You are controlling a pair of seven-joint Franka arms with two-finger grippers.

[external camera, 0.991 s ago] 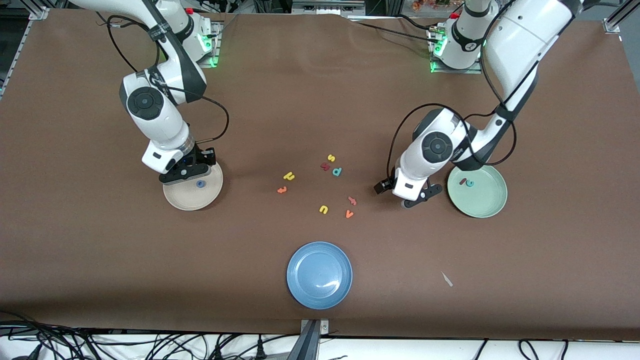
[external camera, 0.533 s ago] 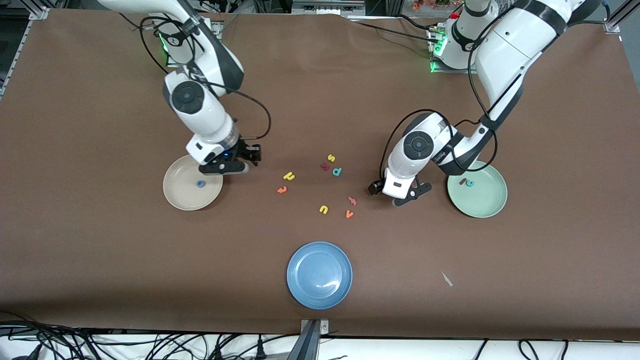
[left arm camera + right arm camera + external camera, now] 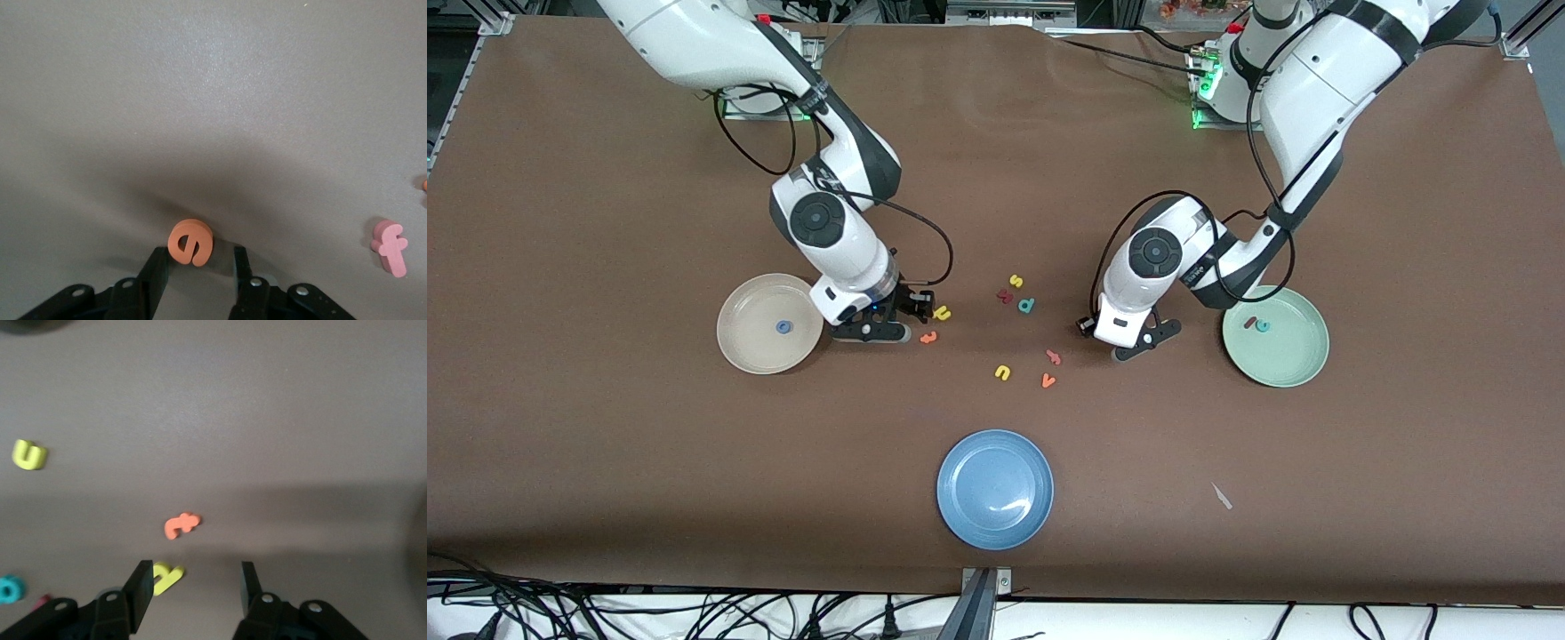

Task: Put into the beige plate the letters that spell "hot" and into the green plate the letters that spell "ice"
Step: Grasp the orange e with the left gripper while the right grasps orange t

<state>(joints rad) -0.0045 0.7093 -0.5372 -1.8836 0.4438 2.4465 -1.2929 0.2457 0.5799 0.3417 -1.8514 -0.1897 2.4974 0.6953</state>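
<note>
Left gripper [image 3: 197, 270] sits low over the table near the green plate [image 3: 1294, 369], fingers apart either side of the orange e [image 3: 191, 243], not yet pinching it. It should close, then lift. The red i [image 3: 1251, 322] and teal c [image 3: 1263, 326] already lie in that plate. Right gripper [image 3: 193, 587], fingers spread, hangs over the yellow h [image 3: 165, 578] beside the beige plate [image 3: 738, 347], which holds the blue o [image 3: 783, 327].

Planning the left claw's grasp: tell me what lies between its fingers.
Only the orange e, close to one of the left claw's open fingers; the left wrist view shows it.
</note>
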